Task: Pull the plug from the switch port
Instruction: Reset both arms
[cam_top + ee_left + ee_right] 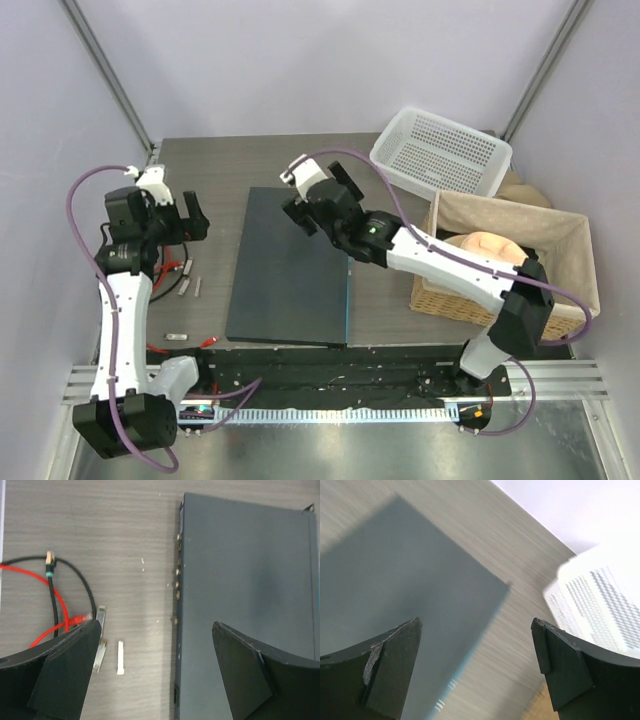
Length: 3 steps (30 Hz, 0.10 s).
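Note:
The switch (290, 270) is a flat dark slate-grey box lying in the middle of the table. Its bluish front edge (348, 300) faces right. It also shows in the left wrist view (245, 580) and the right wrist view (395, 570). I see no plug in either edge that shows. A black cable's plug (50, 559) and a red cable's plug (80, 618) lie loose on the table left of the switch. My left gripper (155, 630) is open and empty above the table left of the switch. My right gripper (476, 625) is open and empty over the switch's far right corner (312, 208).
A white perforated basket (440, 150) stands at the back right and shows in the right wrist view (600, 590). A wicker basket (520, 300) stands right of the switch. Red and black cables (168, 266) and small metal strips (120, 657) lie on the left.

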Available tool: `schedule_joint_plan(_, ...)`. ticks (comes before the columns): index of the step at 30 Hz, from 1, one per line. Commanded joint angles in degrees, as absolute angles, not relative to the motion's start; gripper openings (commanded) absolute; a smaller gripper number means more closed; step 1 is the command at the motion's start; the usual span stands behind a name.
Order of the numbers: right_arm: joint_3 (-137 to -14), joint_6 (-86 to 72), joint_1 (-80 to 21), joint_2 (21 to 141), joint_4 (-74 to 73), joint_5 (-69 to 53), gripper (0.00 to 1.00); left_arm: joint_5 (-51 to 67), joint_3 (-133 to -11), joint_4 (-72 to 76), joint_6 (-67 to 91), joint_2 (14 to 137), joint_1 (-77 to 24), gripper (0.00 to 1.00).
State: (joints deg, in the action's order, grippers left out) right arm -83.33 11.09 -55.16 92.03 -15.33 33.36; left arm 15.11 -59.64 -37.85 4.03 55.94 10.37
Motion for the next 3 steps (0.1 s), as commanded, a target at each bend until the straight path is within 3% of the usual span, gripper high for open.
schedule_joint_plan(1,-79.6,18.1,-54.2,86.7,-16.5,37.0,1.00,19.0,-59.9,-30.1,6.4,57.7,11.0,1.00)
schedule_joint_plan(3,-78.6,18.6,-52.3,86.8,-16.0,35.8,1.00,19.5,-58.7,-28.6,7.9,57.9,11.1,1.00)
